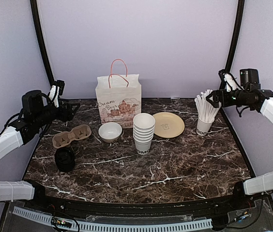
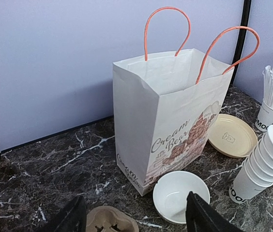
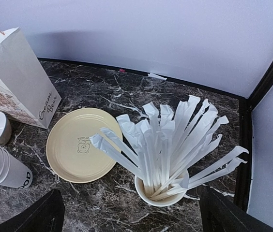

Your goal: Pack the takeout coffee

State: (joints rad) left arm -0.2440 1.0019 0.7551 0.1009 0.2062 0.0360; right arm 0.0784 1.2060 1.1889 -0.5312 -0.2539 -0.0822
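Hovering left gripper [image 2: 135, 220]: fingers are gaping, holding nothing.
Right gripper [image 3: 134, 217]: is gaping too, empty.
Paper bag [image 1: 118, 100]: is standing open for loading.

A white cup [image 3: 161, 195] crammed with wrapped sticks [image 3: 168, 140] stands on the marble table [image 3: 102, 92] at lower centre, just right of a yellow plate [image 3: 81, 145]. A paper bag [image 3: 18, 82] fills the upper left, stacked cups [image 3: 1, 166] the left edge.
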